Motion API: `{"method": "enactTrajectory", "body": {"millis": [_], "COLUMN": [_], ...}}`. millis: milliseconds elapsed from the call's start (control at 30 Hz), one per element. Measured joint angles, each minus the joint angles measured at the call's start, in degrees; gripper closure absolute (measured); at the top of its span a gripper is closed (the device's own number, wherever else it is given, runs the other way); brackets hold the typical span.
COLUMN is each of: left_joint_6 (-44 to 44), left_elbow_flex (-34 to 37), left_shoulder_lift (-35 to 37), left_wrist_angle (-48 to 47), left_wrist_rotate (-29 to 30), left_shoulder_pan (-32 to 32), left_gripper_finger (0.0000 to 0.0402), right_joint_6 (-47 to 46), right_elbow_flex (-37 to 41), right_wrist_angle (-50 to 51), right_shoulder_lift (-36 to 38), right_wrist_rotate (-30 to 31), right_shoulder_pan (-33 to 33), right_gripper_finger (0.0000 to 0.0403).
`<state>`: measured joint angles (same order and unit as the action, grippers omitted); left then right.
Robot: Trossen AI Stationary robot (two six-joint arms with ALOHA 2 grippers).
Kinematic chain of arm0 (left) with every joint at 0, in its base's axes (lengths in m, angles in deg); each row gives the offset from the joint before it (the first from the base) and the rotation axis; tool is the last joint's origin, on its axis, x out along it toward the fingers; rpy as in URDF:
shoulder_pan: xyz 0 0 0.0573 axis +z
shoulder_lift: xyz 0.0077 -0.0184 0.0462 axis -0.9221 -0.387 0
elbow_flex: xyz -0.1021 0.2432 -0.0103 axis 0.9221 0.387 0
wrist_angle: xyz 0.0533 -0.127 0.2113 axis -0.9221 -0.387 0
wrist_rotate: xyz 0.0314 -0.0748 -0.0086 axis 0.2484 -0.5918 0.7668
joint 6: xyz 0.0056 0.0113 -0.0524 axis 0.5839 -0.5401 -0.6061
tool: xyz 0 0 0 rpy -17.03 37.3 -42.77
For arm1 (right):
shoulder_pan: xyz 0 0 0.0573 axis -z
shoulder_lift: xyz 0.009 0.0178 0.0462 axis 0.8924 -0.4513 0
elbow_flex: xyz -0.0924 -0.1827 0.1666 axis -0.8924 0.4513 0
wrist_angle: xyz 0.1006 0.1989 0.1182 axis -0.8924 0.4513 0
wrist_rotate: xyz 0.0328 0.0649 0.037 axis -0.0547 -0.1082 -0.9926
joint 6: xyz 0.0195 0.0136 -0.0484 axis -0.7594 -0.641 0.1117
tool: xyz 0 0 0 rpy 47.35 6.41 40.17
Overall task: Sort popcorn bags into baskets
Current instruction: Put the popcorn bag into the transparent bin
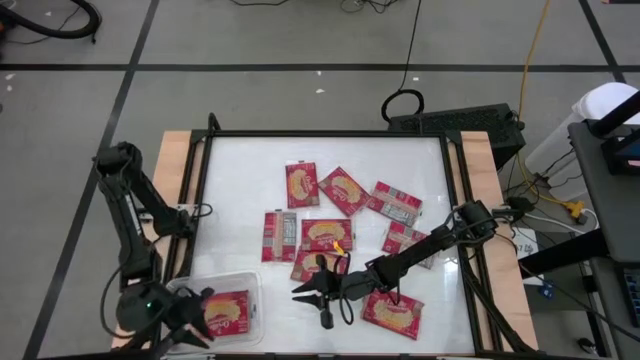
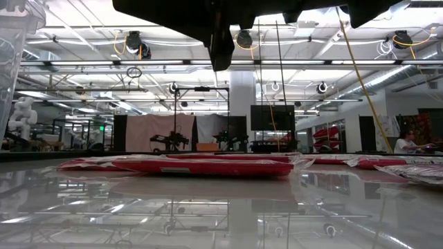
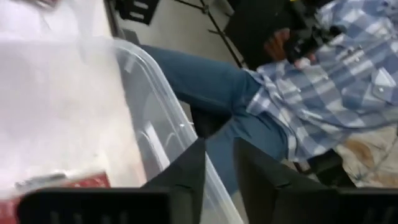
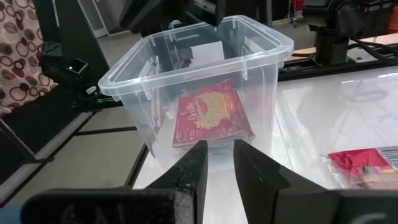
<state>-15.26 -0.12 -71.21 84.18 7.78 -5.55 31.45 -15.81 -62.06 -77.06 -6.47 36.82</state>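
At the near left corner of the table (image 1: 240, 170), my left end effector (image 1: 185, 312) is over the left part of the clear basket (image 1: 256, 290). From my left wrist, the basket's rim (image 3: 155, 87) runs right up to this end effector (image 3: 219, 146). I cannot tell whether it is apart or clamped on that rim. Beyond the basket a person (image 3: 323, 81) in a checked shirt and blue jeans sits close to the table edge.

One popcorn bag (image 1: 228, 312) already lies flat in the basket, picture side up. My right wrist camera sees it through the clear wall (image 4: 211, 115).

My right end effector (image 1: 305, 292) is stretched out low over the middle of the table and points towards the basket (image 4: 261, 28). Its fingers (image 4: 189, 168) stand a little apart with nothing between them.

The other popcorn bags are spread across the table's centre:
- One (image 1: 302, 184) lies farthest from me, with two more (image 1: 343, 190) (image 1: 393, 203) beside it.
- A pair (image 1: 280, 236) (image 1: 327, 233) lies side by side in the middle.
- One (image 1: 308, 265) is partly under my right arm, and another (image 1: 405, 240) lies beside that arm.
- One (image 1: 393, 310) lies nearest the front edge.

From table height they show as a thin red layer (image 2: 201, 166).
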Motion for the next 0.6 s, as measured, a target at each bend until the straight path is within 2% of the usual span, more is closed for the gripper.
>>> {"method": "enactTrajectory", "body": {"millis": [133,200,367,500,600], "left_joint_6": [0.12,1.08,-5.0,-12.6,-16.02], "left_elbow_flex": [0.0,0.0,0.0,0.0,0.0], "left_shoulder_lift": [-0.06,-0.06,-0.02,0.01,0.11], "left_wrist_angle": [0.47,0.88,-5.46,-15.4,-20.21], "left_wrist_rotate": [0.82,0.86,-1.05,2.91,3.48], "left_shoulder_pan": [-1.23,-1.79,-3.73,-3.31,-1.8], "left_gripper_finger": [0.038,0.0395,0.0393,0.0397,0.0396], "right_joint_6": [0.0,0.0,0.23,0.26,0.26], "right_elbow_flex": [0.0,0.0,0.0,0.0,0.0], "right_wrist_angle": [0.04,0.0,0.02,0.04,0.02], "right_shoulder_lift": [0.0,0.0,0.0,0.0,0.0], "right_wrist_rotate": [0.0,0.02,0.0,0.0,0.0], "right_shoulder_pan": [0.09,0.11,0.11,0.11,0.11], "right_gripper_finger": [0.0332,0.0332,0.0332,0.0332,0.0332]}}
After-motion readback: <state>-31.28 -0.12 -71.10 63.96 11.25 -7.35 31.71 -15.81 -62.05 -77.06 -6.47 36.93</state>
